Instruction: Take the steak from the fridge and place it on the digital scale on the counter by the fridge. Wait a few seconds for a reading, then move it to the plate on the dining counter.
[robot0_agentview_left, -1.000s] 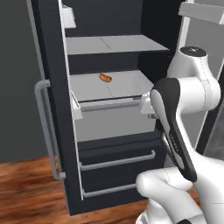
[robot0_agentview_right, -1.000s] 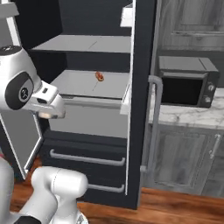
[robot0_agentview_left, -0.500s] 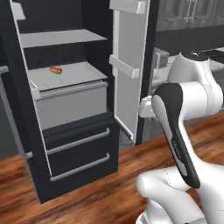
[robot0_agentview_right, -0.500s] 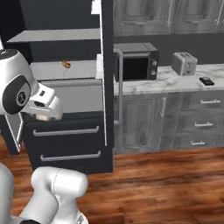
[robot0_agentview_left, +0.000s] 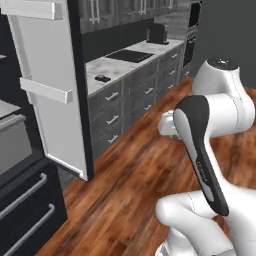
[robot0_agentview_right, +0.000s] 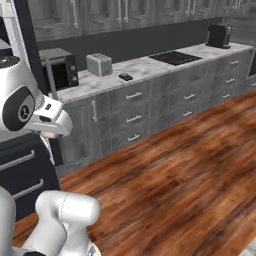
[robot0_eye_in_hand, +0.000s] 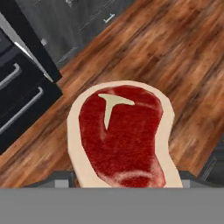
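The steak (robot0_eye_in_hand: 122, 138) sits right at the claw, held over the wood floor (robot0_eye_in_hand: 183, 57) and apparently clamped at its near edge, though the fingertips are hidden. Thin, soft and likely slick, it looks best gripped across its pale fat rim. The digital scale (robot0_agentview_right: 125, 76) lies well ahead on the counter (robot0_agentview_right: 165, 62).

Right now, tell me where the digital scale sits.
The digital scale sits on the cabinet-backed marble counter, just right of the silver toaster in the right base view. In the left base view it lies near the open fridge door.
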